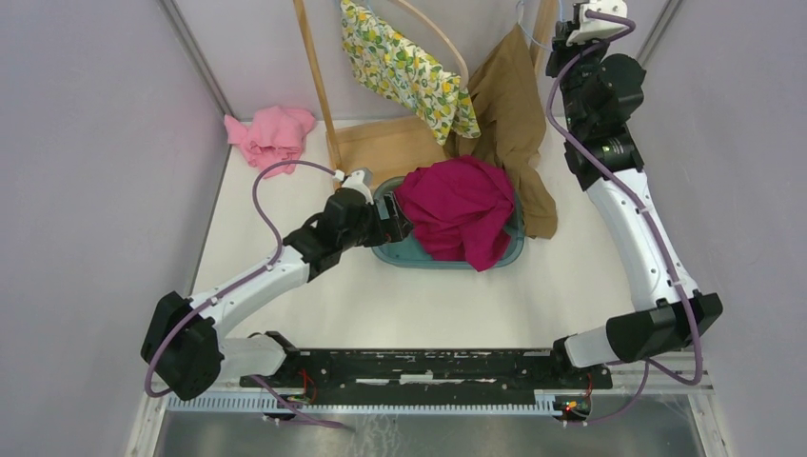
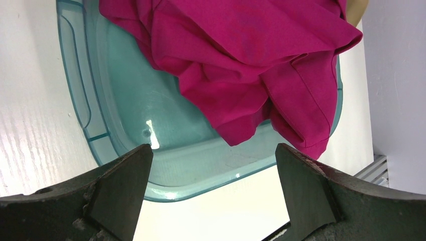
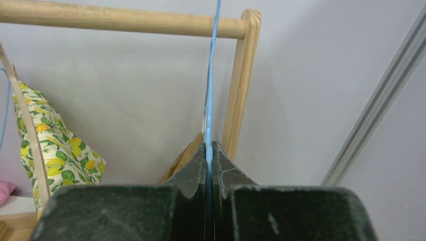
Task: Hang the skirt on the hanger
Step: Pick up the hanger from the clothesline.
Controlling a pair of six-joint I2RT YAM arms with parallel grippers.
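Observation:
A magenta skirt (image 1: 462,209) lies crumpled in a teal basin (image 1: 419,255) at the table's middle. In the left wrist view the skirt (image 2: 241,55) fills the far part of the basin (image 2: 100,125). My left gripper (image 1: 398,221) is open and empty at the basin's left rim, and in its own view (image 2: 213,155) the jaws stand wide apart over the near rim. My right gripper (image 1: 576,24) is raised at the back right and is shut (image 3: 210,145) on a thin light-blue hanger (image 3: 212,75) that hangs from the wooden rail (image 3: 125,19).
A wooden rack (image 1: 314,76) stands at the back. A lemon-print garment (image 1: 404,71) hangs on it, and a brown garment (image 1: 509,105) drapes down by the blue hanger to the table. A pink cloth (image 1: 271,133) lies at the back left. Grey walls close both sides.

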